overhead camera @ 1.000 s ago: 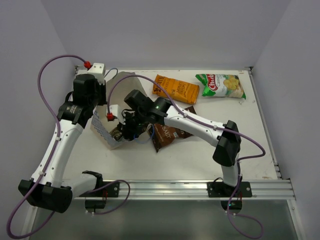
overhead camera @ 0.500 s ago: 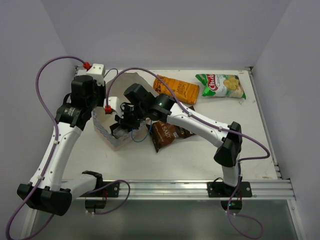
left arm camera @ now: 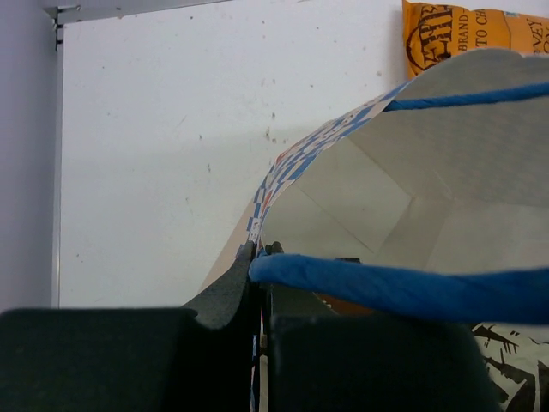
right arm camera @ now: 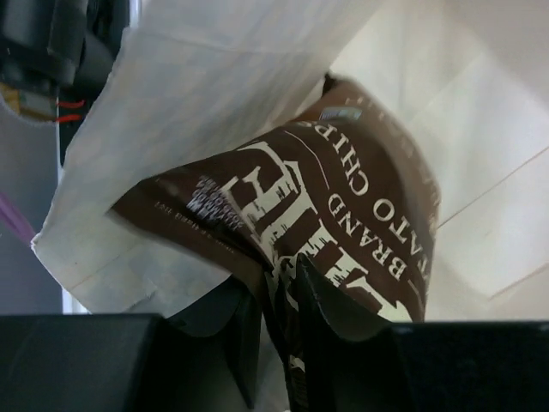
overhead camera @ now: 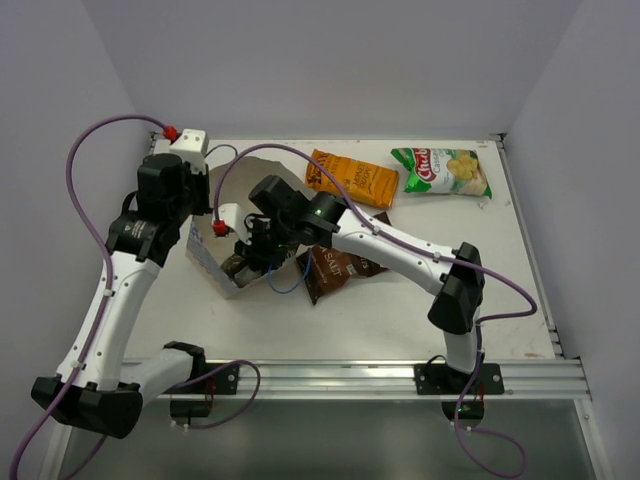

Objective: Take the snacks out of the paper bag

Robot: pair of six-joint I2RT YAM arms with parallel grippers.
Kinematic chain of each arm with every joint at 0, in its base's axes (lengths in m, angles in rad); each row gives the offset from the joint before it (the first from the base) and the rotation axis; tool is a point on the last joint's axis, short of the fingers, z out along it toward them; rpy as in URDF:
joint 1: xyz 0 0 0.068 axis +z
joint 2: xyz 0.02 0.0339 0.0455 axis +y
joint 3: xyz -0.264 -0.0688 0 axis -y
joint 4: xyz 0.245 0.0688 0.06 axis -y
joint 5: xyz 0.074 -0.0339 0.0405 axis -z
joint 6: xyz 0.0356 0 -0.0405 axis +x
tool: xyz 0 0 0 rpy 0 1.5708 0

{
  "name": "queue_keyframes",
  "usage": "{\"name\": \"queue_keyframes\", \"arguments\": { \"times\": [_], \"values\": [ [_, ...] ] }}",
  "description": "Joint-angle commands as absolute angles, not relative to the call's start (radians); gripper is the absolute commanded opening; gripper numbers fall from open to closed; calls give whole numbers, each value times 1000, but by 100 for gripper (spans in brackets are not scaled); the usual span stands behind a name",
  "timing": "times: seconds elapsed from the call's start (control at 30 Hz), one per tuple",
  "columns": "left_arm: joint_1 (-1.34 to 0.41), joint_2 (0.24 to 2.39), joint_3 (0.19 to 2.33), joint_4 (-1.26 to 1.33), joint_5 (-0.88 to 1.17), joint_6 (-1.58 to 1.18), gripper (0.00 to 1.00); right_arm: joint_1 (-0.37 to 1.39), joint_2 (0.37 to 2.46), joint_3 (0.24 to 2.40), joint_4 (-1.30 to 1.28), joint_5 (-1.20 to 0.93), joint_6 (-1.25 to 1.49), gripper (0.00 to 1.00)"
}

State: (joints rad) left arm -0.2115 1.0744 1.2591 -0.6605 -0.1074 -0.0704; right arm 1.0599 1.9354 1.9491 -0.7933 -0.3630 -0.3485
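Since half a second ago, drawn the right fingers [right arm camera: 276, 322] a little back toward the near side at the mouth of the paper bag [overhead camera: 208, 262], and eased the left arm slightly further left. Now pinching the bag's rim with the left fingers [left arm camera: 262, 287], closed tight on the paper just beside a blue string handle [left arm camera: 403, 292]. Gripping the lower edge of a dark brown packet [right arm camera: 343, 215] with the right fingers, set narrow, foil caught between them.

Judged from that: partway through taking out the last snack, with the grasp made but the packet not yet clear of the bag. Calls next for a steady pull out through the mouth toward open tabletop [overhead camera: 400, 320], keeping the rim held so the bag does not drag along.

Inside the bag: only this one brown packet as far as can be seen, with the deeper corners hidden. Already out on the tabletop: orange packet [overhead camera: 352, 180] and green-and-white chip bag [overhead camera: 440, 170] toward the far edge, and second dark brown packet [overhead camera: 335, 268] just beside the bag.
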Motion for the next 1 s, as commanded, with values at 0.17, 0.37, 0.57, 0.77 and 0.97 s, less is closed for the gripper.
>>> {"name": "queue_keyframes", "arguments": {
  "times": [0.17, 0.37, 0.57, 0.77, 0.97],
  "values": [
    [-210, 1026, 1247, -607, -52, -20, 0, 1063, 1893, 2025, -957, -361, -350, 40],
    [-210, 1022, 1236, -603, -20, -26, 0, 1063, 1873, 2006, -924, -370, -328, 54],
    [-210, 1017, 1241, -601, -9, -40, 0, 1065, 1902, 1971, -845, -431, -295, 55],
    [-210, 1019, 1236, -603, -5, -48, 0, 1081, 1942, 1996, -831, -411, -302, 56],
    [-210, 1023, 1233, -601, -5, -51, 0, 1089, 1968, 1999, -805, -391, -311, 62]
  ]
}}
